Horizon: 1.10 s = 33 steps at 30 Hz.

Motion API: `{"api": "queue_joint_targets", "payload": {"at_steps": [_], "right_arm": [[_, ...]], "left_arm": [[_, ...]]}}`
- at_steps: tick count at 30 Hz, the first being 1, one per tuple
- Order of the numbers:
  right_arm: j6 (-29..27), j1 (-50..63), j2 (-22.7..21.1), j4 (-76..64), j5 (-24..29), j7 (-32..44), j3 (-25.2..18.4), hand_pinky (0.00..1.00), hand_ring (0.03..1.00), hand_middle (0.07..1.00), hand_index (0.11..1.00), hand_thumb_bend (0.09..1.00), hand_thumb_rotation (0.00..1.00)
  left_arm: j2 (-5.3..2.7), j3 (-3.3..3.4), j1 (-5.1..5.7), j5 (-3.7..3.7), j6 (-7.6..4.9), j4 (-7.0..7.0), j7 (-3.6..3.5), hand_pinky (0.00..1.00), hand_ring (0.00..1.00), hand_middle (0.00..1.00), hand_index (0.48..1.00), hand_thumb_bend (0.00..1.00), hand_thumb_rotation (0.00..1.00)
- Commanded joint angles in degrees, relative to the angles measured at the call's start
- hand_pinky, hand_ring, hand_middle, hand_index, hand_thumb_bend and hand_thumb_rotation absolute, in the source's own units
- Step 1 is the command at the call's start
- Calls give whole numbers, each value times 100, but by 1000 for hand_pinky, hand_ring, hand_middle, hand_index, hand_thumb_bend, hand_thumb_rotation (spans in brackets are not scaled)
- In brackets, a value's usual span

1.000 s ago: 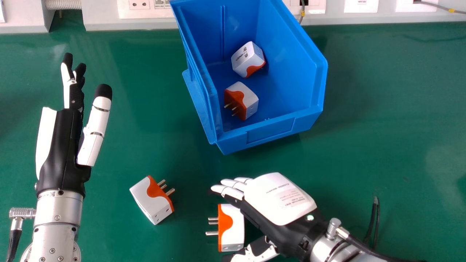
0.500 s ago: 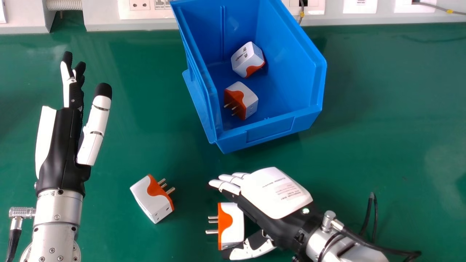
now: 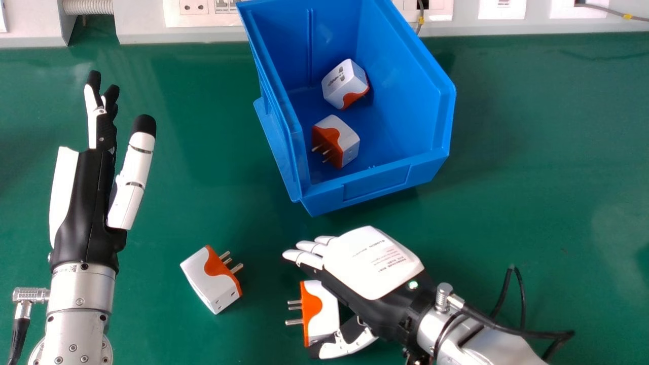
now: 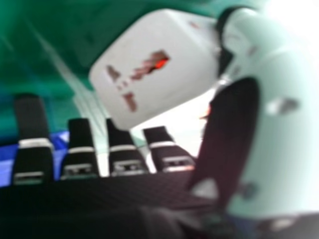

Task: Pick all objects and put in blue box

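Near the front of the table, my right hand lies palm down over the right side of a white and orange plug adapter, its fingers extended past the top edge and its thumb against the lower edge. In the right hand view, the adapter's socket face is beside the thumb of my right hand, above straight fingers. Another adapter rests farther left, its pins pointing up and right. Inside the blue box lie two adapters. My left hand is open at the left.
The green table extends on both sides of the box. Behind it runs a wall panel with sockets. A black cable loops from my right wrist.
My right hand has shifted left and a little away from the table's front. Its thumb has come against the adapter, which has turned slightly. The left hand has stayed nearly still.
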Motion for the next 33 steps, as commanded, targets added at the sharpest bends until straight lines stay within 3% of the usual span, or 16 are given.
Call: {"api": "queue_joint_targets", "payload": {"at_steps": [1, 19, 25, 33], "right_arm": [[-13, 161, -125, 163, 38, 345, 142, 783, 881, 895, 870, 405, 362], [-489, 240, -554, -273, 319, 480, 50, 781, 868, 886, 858, 399, 331], [-584, 159, -572, -208, 331, 553, 69, 764, 856, 878, 848, 364, 321], [-585, 71, -498, -58, 275, 503, 100, 760, 853, 872, 843, 317, 319]], "left_arm": [[34, 17, -103, 38, -35, -104, 51, 996, 1000, 1000, 998, 449, 1000], [30, 8, -208, 19, 107, -99, 42, 990, 1000, 1000, 998, 435, 1000], [45, 16, -231, -2, 110, -63, 22, 990, 1000, 1000, 998, 433, 1000], [12, 14, -205, -50, 99, -133, 2, 992, 1000, 1000, 999, 423, 1000]]}}
